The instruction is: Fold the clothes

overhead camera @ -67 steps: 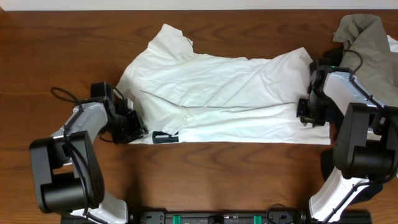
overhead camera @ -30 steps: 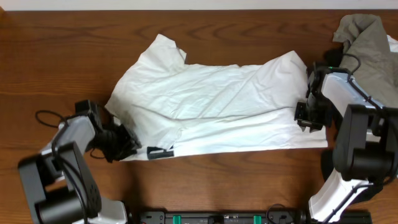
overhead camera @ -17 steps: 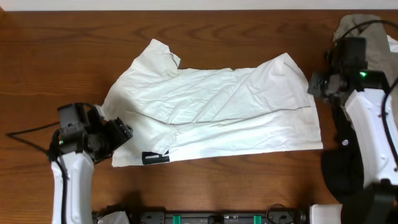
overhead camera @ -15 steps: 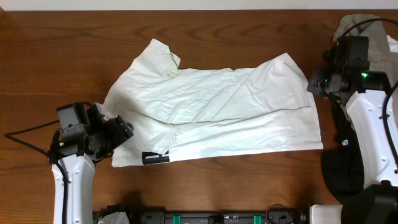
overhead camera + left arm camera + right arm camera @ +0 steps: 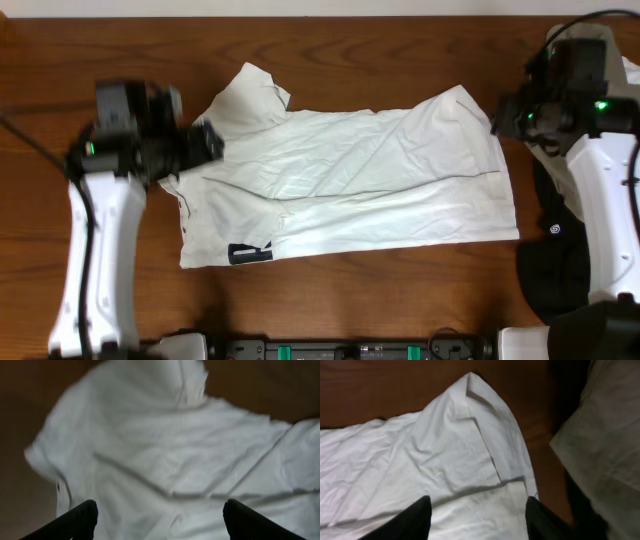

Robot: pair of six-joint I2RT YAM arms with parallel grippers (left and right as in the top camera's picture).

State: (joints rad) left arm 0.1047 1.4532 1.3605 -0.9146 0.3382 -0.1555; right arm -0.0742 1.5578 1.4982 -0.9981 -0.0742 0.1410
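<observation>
Fingers (image 5: 75, 521) of left gripper (image 5: 207, 143) apart, empty, over T-shirt (image 5: 350, 185) left edge; right gripper (image 5: 498, 118) fingers (image 5: 406, 519) apart above its upper-right corner. T-shirt lies flat mid-frame on bench (image 5: 400, 45), bare wood above and below. Black print (image 5: 250, 253) mostly folded under; grey-olive garment (image 5: 607, 435) cut off at right.

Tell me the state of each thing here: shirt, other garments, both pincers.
T-shirt: flat on table, creased, not held.
Left pincer: open, empty, over shirt.
Right pincer: open, empty, over shirt corner.
Grey-olive garment: bunched, right of shirt.
Black garment: heaped, table's right edge.
</observation>
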